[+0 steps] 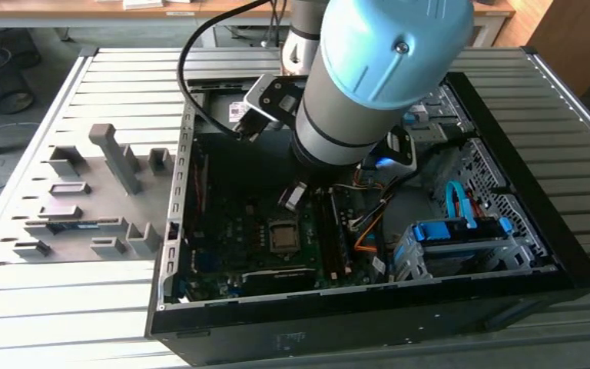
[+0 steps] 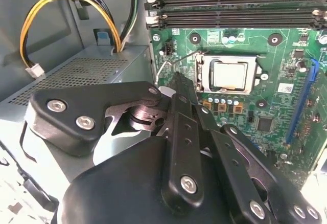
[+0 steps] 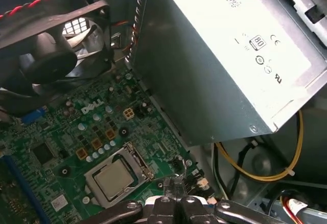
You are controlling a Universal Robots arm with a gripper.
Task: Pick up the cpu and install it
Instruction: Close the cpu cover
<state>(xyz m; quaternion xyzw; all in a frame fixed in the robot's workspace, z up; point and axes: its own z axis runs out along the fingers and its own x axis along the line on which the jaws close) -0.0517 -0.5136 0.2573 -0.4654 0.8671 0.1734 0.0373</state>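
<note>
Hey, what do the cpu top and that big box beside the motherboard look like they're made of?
The cpu top looks like dull brushed metal, pale silver with a soft sheen. The power-supply box looks like bare sheet steel: flat grey panels, folded edges, screws, a perforated side in the second wrist view. The exact alloys can't be told.

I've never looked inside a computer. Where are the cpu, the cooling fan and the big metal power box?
cpu [image 2: 229, 75]: second wrist view, middle of its silver top.
cooling fan [image 3: 48, 55]: first wrist view, its dark hub.
power box [image 3: 214, 55]: first wrist view, its grey side.

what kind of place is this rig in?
Likely a lab or workshop bench for PC assembly: an open computer case lies on a slatted metal table, grey fixture blocks beside it, the cpu seated in the motherboard socket.
</note>
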